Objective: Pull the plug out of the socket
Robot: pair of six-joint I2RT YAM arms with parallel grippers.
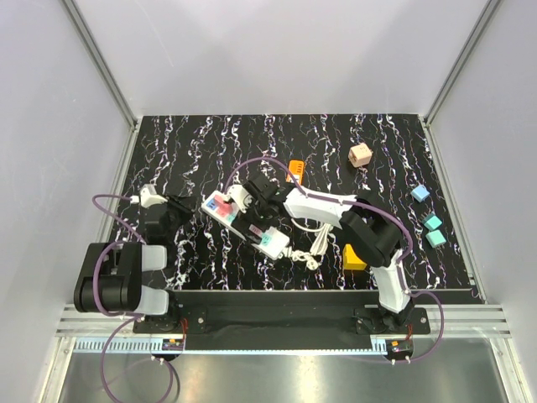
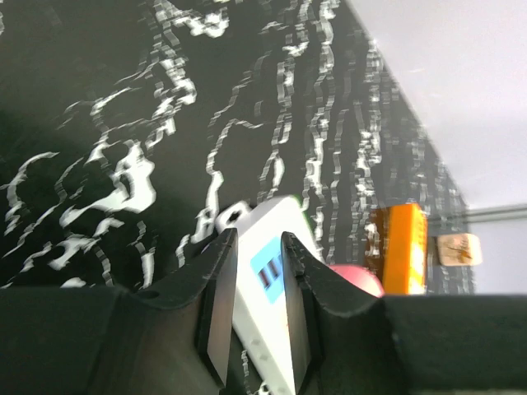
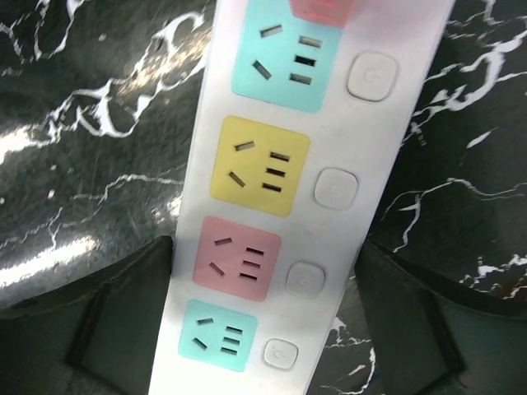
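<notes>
The socket (image 1: 270,241), a long white power strip, lies diagonally mid-table with its coiled white cord (image 1: 306,252) at the near end. In the right wrist view the socket (image 3: 329,140) shows teal, yellow and pink outlets. A pink-red plug (image 3: 321,6) sits at its far end. My right gripper (image 1: 256,214) straddles the strip from above, its fingertips (image 3: 156,271) against both long edges. My left gripper (image 1: 186,210) is just left of the strip's far end, its jaws a narrow gap apart and empty. Through that gap (image 2: 257,247) I see a blue outlet (image 2: 268,271). The plug (image 2: 358,280) is partly hidden behind one finger.
A small orange box lies beyond the socket and shows in the left wrist view (image 2: 403,247). A tan cube (image 1: 360,155) sits at the back right. A blue cube (image 1: 420,193) and two teal cubes (image 1: 434,229) lie right. A yellow block (image 1: 355,257) sits by the right arm.
</notes>
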